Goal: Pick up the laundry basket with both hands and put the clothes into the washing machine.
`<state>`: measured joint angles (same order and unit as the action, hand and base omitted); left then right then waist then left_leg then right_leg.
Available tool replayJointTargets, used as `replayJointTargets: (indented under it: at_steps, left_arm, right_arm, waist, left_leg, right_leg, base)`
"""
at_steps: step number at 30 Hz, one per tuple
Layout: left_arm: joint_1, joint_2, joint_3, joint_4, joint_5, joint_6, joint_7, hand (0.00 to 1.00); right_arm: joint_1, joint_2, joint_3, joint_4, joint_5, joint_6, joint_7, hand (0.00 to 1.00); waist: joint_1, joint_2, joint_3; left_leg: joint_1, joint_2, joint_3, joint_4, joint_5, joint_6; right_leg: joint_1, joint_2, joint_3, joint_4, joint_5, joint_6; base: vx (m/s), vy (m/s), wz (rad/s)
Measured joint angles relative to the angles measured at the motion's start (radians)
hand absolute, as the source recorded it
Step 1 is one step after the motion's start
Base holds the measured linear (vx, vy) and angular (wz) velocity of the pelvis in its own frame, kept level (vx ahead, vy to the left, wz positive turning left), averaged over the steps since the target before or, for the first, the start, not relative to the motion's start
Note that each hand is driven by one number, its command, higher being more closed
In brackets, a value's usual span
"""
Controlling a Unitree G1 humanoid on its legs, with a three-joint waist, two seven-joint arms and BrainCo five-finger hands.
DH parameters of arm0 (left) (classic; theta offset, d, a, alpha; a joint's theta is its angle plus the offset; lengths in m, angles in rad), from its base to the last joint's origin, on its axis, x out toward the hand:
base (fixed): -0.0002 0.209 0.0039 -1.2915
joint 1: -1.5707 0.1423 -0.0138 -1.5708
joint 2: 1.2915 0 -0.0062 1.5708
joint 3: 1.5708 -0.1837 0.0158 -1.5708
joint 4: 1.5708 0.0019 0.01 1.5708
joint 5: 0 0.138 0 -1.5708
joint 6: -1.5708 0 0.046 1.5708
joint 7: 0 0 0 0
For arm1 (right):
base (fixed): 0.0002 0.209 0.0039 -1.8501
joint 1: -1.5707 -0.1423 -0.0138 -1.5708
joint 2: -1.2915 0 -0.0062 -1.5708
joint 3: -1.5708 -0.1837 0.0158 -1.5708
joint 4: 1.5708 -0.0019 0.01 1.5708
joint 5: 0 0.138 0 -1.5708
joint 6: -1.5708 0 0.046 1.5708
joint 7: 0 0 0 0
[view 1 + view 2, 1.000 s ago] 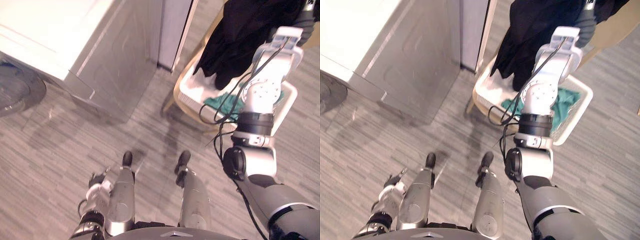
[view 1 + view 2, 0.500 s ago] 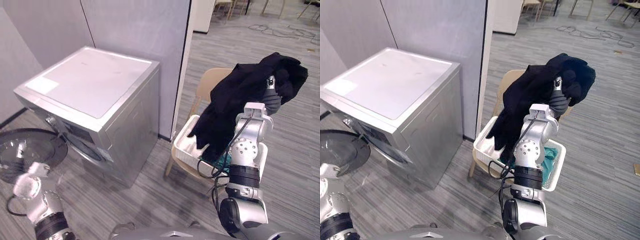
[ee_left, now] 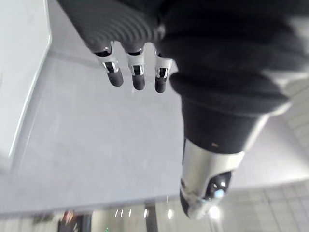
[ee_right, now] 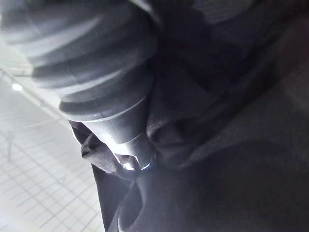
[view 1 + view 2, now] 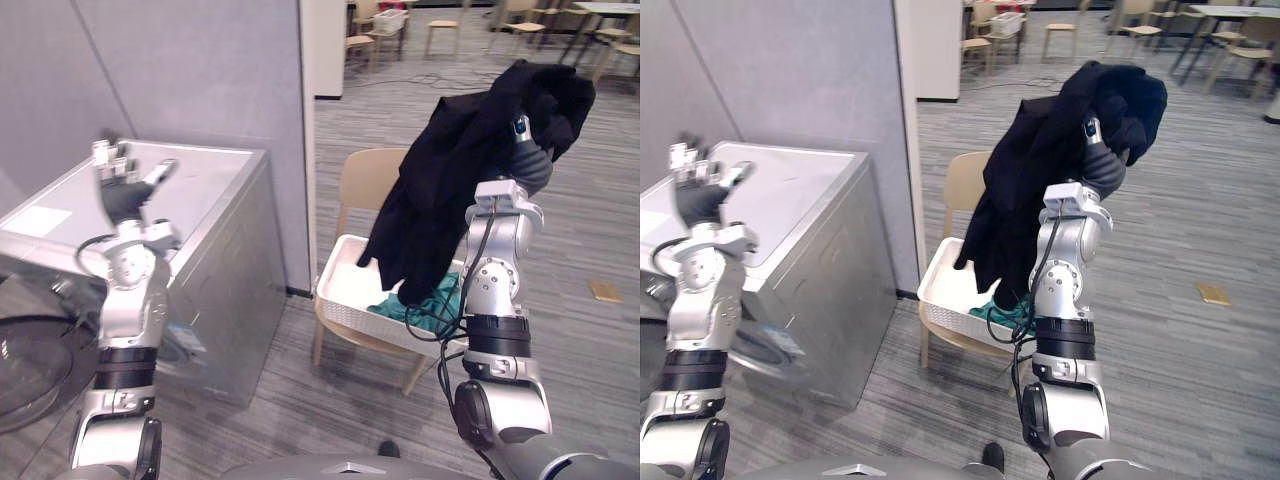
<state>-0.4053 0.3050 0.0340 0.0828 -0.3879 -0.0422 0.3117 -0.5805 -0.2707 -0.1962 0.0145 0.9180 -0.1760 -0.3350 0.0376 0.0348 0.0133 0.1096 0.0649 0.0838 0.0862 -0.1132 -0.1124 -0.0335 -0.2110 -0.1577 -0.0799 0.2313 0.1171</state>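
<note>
We judge the task barely begun. The basket (image 5: 352, 300) sits on the chair (image 5: 368, 178) beside the washer (image 5: 215, 260), and neither hand is on it, so the two-handed lift is not yet done. One black garment (image 5: 455, 170) is out of the basket and held high by the right hand (image 5: 530, 165). A teal cloth (image 5: 428, 303) lies inside the basket. The washer's door (image 5: 20, 370) stands open at the lower left. What is left is to carry the garment across to that opening, and then the teal cloth.

In the right wrist view one digit curls into a bunched fold of the black cloth. The other fingers are buried in it, so we take the hand to be gripping the garment, though the view is poor. The left hand (image 5: 125, 188) is raised in front of the washer's top. Its fingers (image 3: 138, 77) are straight and spread, and it holds nothing.

The garment hangs with its long axis close to vertical. It is gathered over the right hand at the top, and its loose end points down toward the basket, in front of the chair back. The basket is upright with its mouth up. Its long axis runs across the chair seat, from the washer side out toward the robot's right.
</note>
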Motion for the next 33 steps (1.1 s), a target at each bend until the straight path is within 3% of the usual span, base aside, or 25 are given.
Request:
replayJointTargets:
  at_steps: [6, 11, 18, 33]
  left_arm:
    - [-0.11, -0.016, -0.224, 0.265, -0.004, 0.068, -0.085, 0.0]
    - [-0.21, -0.052, -0.323, 0.382, -0.026, 0.108, -0.106, 0.0]
    - [-0.349, -0.101, -0.443, 0.41, -0.077, 0.119, -0.108, 0.0]
    - [-0.535, -0.318, -0.621, 0.564, -0.122, 0.126, -0.103, 0.0]
  right_arm:
    - [-0.058, -0.059, 0.059, 0.001, 0.022, 0.005, 0.0, 1.0]
    - [-0.062, -0.053, 0.1, 0.006, 0.03, 0.008, -0.002, 1.0]
    - [-0.061, -0.003, 0.124, 0.007, 0.04, 0.018, -0.002, 1.0]
    - [-0.06, 0.062, 0.211, 0.007, 0.066, 0.018, -0.003, 1.0]
  waist:
    - [-0.038, -0.005, 0.003]
    - [-0.059, -0.013, 0.008]
    - [-0.081, -0.018, 0.012]
    - [-0.123, -0.022, 0.015]
  left_leg:
    - [0.017, 0.018, 0.028, 0.002, -0.014, -0.015]
    - [0.029, 0.019, 0.036, 0.006, -0.014, -0.012]
    - [0.031, 0.016, 0.055, 0.022, -0.034, -0.006]
    - [0.034, 0.014, 0.054, 0.016, -0.037, -0.003]
  right_leg:
    - [-0.004, 0.023, 0.035, 0.0, 0.002, -0.002]
    - [-0.006, 0.026, 0.046, 0.0, 0.009, -0.005]
    - [-0.009, 0.027, 0.067, 0.0, 0.007, -0.001]
    - [-0.007, 0.024, 0.066, 0.0, 0.001, 0.007]
  base:
    - [-0.01, -0.024, -0.16]
    - [0.02, -0.01, -0.06]
    - [0.0, 0.002, -0.09]
    - [0.0, 0.0, 0.0]
